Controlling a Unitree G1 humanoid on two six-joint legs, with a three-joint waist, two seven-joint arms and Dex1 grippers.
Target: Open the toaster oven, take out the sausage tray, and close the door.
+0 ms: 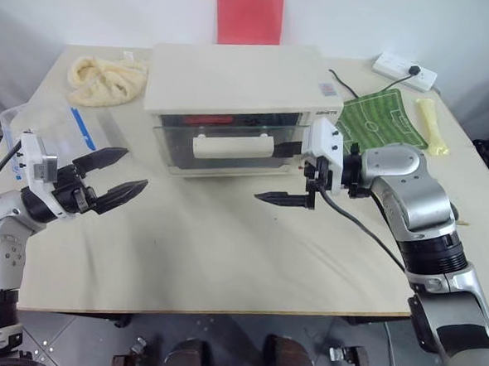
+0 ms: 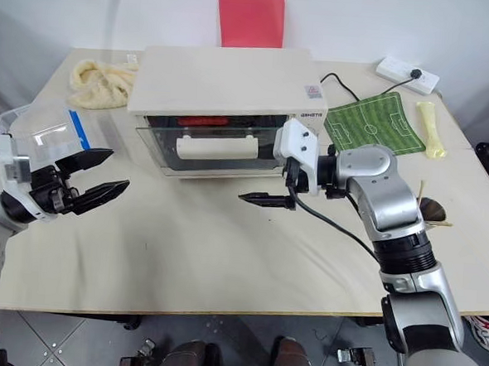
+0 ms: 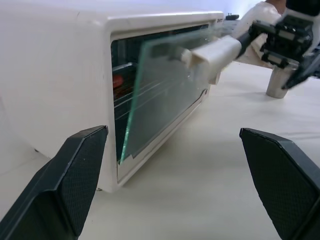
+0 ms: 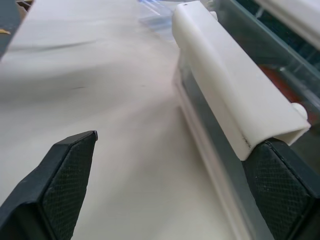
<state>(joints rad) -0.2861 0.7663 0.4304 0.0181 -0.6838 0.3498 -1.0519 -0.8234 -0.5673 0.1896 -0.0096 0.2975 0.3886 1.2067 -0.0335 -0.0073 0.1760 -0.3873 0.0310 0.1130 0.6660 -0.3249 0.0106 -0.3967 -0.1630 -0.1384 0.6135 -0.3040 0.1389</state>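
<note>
While both arms hung over the table (image 1: 223, 265), I logged the items as follows. Oven (image 1: 234, 83): cream-white box at the table's middle, toward the far side, door (image 3: 165, 90) tipped slightly ajar at the top, glass pane leaning out from the frame, bar handle (image 1: 233, 145) across its front. Tray (image 3: 122, 80): inside the oven behind the glass, only a silver edge and something red visible; I could not make out more. Left gripper (image 1: 116, 175): jaws spread wide, holding nothing, hovering above the table to the oven's left and pointing toward it, well apart from the door. Right gripper (image 2: 264, 199): jaws released and empty, pointing to my left, just in front of the oven's lower right corner; in the right wrist view one finger (image 4: 280, 185) sat just beside the end of the handle, contact uncertain. Other stock: clear box (image 1: 49, 125) with blue clip at left, towel (image 1: 105, 79) at far left, green mat (image 1: 385, 117) and power strip (image 1: 405, 71) at far right, red chair (image 1: 249, 13) behind.
</note>
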